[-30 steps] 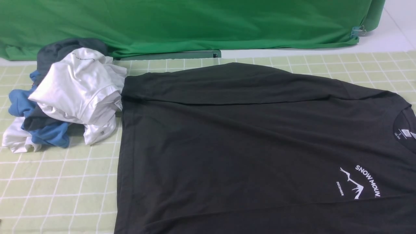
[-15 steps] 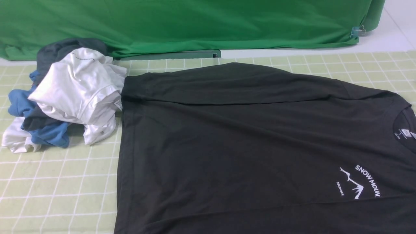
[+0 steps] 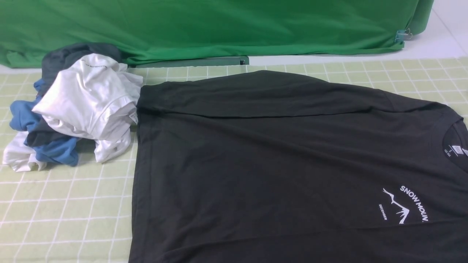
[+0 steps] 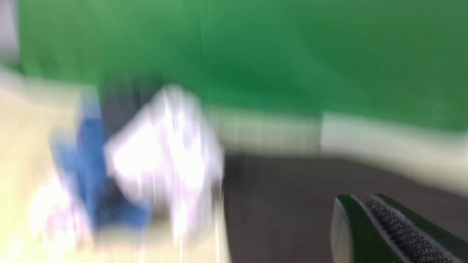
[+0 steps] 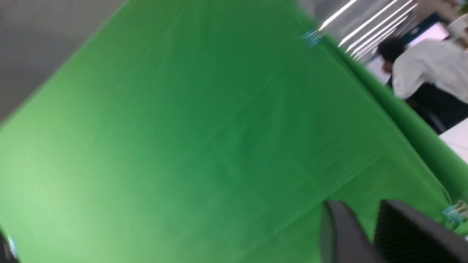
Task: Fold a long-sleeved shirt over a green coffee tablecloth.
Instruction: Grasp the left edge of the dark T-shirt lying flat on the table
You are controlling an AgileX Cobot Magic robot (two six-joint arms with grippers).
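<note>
- Left gripper (image 4: pixel 393 228): dark green fingers (image 4: pixel 353 233) with pale edging, seen close in the left wrist view; one inner face carries a black pad of fine raised dots.
- Right gripper (image 5: pixel 369 233): two dark grey, wedge-shaped fingers (image 5: pixel 340 233); the farther one shows a finely ribbed black inner face.

You see matt black cloth in the long-sleeved shirt (image 3: pixel 278 164), matt gridded cloth in the green coffee tablecloth (image 3: pixel 65 208), and ribbed fingertips (image 4: pixel 406 237).
</note>
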